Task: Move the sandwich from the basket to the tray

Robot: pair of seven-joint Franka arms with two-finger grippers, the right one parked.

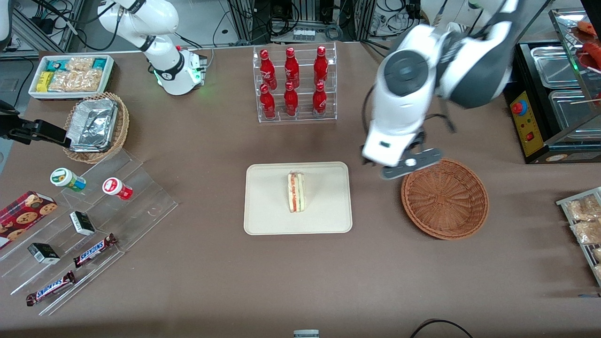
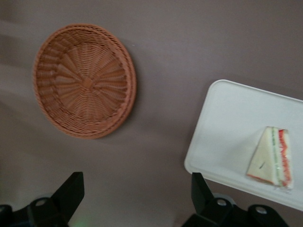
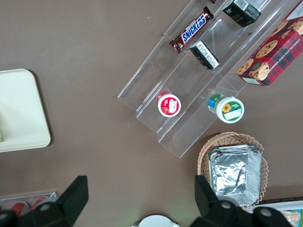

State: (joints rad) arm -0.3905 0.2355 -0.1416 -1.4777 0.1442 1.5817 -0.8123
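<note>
- The sandwich (image 1: 296,191) lies on the tray (image 1: 267,202), near the tray's middle. It stands on edge, with its striped red and green cut face up toward the front camera.
- The sandwich's long axis runs from near to far, in line with the tray's short sides. It touches nothing but the tray floor.
- The basket (image 1: 444,199) sits on the table (image 1: 211,281) beside the tray, toward the working arm's end and at about the same depth. A strip of bare table lies between them. The weave is bare, with nothing in it.
- The left arm's gripper (image 2: 135,182) hangs in the air over that strip of table, just past the basket's farther rim and a little farther from the front camera than the sandwich.
- Its fingers (image 2: 71,189) are spread wide and nothing is between them; only brown table shows in the gap.
- From the gripper, the sandwich lies sideways toward the parked arm's end and slightly nearer the front camera, while the basket is just beside and below it.
- I judge the task's end state to be met: the wedge is in the tray, so no reach toward it is called for. The only likely move is lifting the arm clear of both.
</note>
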